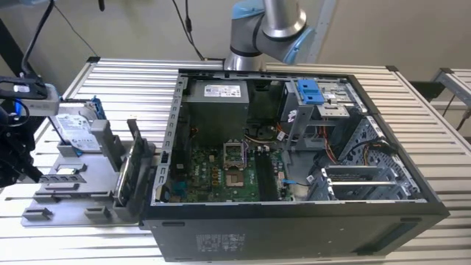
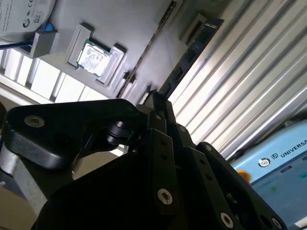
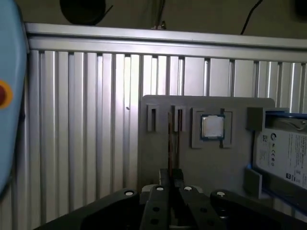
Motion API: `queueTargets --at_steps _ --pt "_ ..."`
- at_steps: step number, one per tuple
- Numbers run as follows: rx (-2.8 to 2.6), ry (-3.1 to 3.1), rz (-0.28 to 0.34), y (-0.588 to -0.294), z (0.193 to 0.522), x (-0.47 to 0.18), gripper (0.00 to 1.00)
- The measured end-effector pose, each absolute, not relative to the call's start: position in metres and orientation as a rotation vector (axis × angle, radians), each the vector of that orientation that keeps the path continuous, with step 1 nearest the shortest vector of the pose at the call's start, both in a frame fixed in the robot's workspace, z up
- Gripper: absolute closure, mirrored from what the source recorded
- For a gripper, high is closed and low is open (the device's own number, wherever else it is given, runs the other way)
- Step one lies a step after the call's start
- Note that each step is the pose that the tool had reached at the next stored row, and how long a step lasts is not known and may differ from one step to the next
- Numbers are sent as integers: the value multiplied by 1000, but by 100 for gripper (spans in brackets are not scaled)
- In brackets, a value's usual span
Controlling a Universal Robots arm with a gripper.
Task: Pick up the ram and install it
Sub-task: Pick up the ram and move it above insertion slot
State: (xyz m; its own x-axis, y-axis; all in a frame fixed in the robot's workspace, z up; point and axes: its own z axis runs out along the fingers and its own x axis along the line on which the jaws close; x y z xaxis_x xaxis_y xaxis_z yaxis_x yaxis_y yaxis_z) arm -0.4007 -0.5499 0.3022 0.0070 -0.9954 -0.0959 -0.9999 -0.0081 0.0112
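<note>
One light, stiff, brittle ram (image 2: 192,51) stands on edge (best pinched across its flat faces); the hand (image 2: 156,98) hovers closed on a ram stick.

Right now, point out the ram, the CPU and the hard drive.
ram (image 2: 192,51): second wrist view, middle of the dark stick.
CPU (image 3: 212,127): first wrist view, centre of its metal lid.
hard drive (image 1: 74,130): exterior view, its silver top face.

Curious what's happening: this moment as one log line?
gripper: holding ram over gray tray | ram: in gripper, not installed | case: open
</note>
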Motion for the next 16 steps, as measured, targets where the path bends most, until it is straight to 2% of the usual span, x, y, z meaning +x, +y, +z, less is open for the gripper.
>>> queueTargets --at_steps 16 --pt "-2186 2170 117 -550 330 -401 86"
